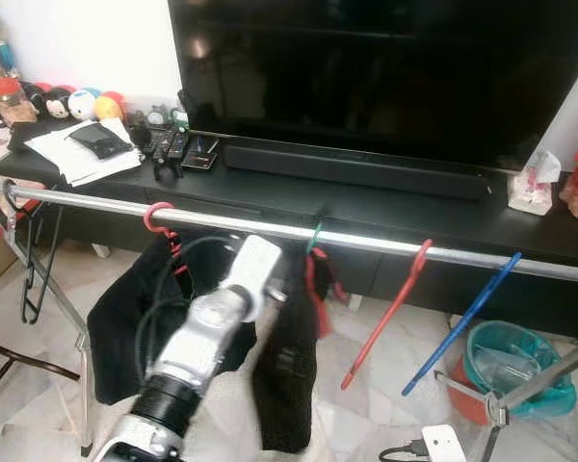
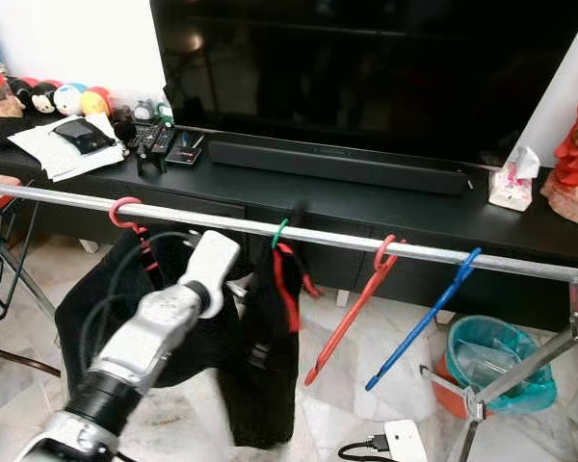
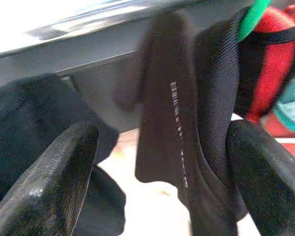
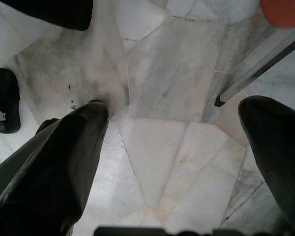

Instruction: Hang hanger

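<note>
A silver clothes rail (image 1: 385, 243) runs across in front of the TV console. On it hang a pink-hooked hanger (image 1: 157, 218) with a black garment (image 1: 125, 318), a green hanger (image 1: 314, 252) with a dark garment (image 1: 287, 371), a bare red hanger (image 1: 395, 303) and a bare blue hanger (image 1: 462, 322). My left arm (image 1: 207, 332) reaches up to just below the rail, between the two garments. My left gripper (image 3: 157, 167) is open, and the dark garment (image 3: 187, 123) hangs between its fingers (image 3: 49, 182). My right gripper (image 4: 172, 142) hangs open over the marble floor.
A black hanger (image 1: 29, 265) dangles at the rail's left end. Behind the rail stand the black console (image 1: 385, 207), the TV (image 1: 385, 67) and a soundbar (image 1: 356, 171). A teal basin (image 1: 509, 371), the rack's leg (image 1: 530, 385) and a white adapter (image 1: 443, 445) are on the floor at right.
</note>
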Motion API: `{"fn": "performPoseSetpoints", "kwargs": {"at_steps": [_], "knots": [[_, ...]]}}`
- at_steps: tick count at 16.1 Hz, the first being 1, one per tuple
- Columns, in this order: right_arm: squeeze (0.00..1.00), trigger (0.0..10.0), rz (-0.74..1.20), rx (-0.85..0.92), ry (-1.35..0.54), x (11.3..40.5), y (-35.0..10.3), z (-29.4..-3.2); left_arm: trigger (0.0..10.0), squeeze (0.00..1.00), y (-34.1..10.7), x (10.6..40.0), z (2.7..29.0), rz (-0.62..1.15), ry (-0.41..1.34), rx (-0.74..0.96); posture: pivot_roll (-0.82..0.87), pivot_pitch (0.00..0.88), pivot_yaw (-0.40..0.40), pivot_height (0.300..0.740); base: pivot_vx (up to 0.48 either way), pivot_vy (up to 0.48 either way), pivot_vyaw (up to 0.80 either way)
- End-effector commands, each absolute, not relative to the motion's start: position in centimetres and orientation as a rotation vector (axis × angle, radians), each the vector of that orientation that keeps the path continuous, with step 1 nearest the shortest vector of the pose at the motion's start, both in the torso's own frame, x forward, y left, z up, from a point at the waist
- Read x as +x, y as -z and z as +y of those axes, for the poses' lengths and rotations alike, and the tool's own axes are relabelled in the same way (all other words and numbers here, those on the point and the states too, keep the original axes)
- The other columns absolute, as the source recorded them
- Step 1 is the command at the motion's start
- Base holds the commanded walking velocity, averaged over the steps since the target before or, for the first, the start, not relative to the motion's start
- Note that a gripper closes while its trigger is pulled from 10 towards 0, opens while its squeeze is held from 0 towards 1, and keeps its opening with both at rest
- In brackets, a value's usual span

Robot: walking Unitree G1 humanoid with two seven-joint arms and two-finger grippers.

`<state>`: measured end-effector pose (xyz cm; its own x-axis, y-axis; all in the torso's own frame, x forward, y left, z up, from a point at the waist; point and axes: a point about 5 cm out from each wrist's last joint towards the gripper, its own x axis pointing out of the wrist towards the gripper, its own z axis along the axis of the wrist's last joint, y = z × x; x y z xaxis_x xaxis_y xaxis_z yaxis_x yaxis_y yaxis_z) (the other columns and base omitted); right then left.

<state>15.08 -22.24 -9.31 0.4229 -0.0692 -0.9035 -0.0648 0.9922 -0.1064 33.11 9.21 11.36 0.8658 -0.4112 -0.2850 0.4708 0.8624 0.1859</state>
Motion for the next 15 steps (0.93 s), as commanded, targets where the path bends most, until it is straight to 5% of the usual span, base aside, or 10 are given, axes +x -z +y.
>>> {"fn": "performPoseSetpoints", "kwargs": {"at_steps": [1, 5, 15], "knots": [[0.0, 10.0, 1.138, -0.129, 0.007, 15.0, 9.3, -22.3, 10.0, 0.0, -11.0, 33.2, 10.8, 0.253, 0.412, 0.29, 0.09, 0.0, -0.068, 0.732, 0.0, 0.0, 0.0], [0.0, 10.0, 1.139, -0.129, 0.006, 15.0, 9.4, -22.2, 10.0, 0.0, -10.7, 32.7, 11.8, 0.261, 0.369, 0.31, 0.08, 0.0, -0.06, 0.732, 0.0, 0.0, 0.0], [0.0, 10.0, 1.136, -0.132, -0.007, 15.1, 9.3, -22.2, 10.0, 0.0, -9.9, 31.2, 13.3, 0.269, 0.676, 0.306, 0.1, 0.0, -0.084, 0.732, 0.0, 0.0, 0.0]]}}
